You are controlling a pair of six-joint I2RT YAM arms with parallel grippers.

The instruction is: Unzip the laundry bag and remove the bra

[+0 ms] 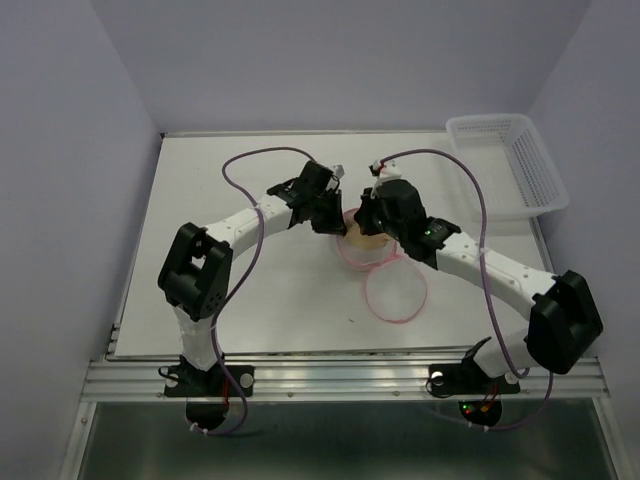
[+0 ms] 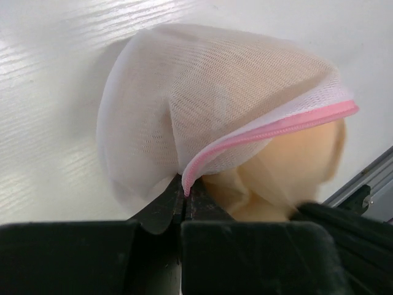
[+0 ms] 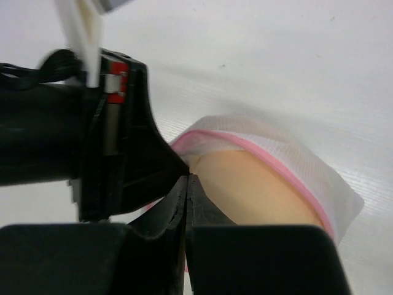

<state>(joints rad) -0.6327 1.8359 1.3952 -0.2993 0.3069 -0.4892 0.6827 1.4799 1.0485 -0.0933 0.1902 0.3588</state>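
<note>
The laundry bag (image 1: 396,293) lies unzipped mid-table. One pink-rimmed mesh half lies flat. The other half (image 1: 352,252) is lifted with the tan bra (image 1: 368,238) inside it. My left gripper (image 1: 335,220) is shut on the pink zipper rim (image 2: 270,130) of the lifted half; its jaws (image 2: 184,196) pinch the rim's end. The mesh lies around the bra (image 2: 295,166), which shows through the opening. My right gripper (image 1: 366,220) is shut, its tips (image 3: 187,178) pinching the bra's edge (image 3: 258,190) just under the rim (image 3: 270,153).
A white plastic lattice basket (image 1: 510,160) stands at the table's back right corner. The left gripper's black body (image 3: 123,123) sits right beside the right gripper's tips. The metal table edge (image 2: 356,190) shows behind the bag.
</note>
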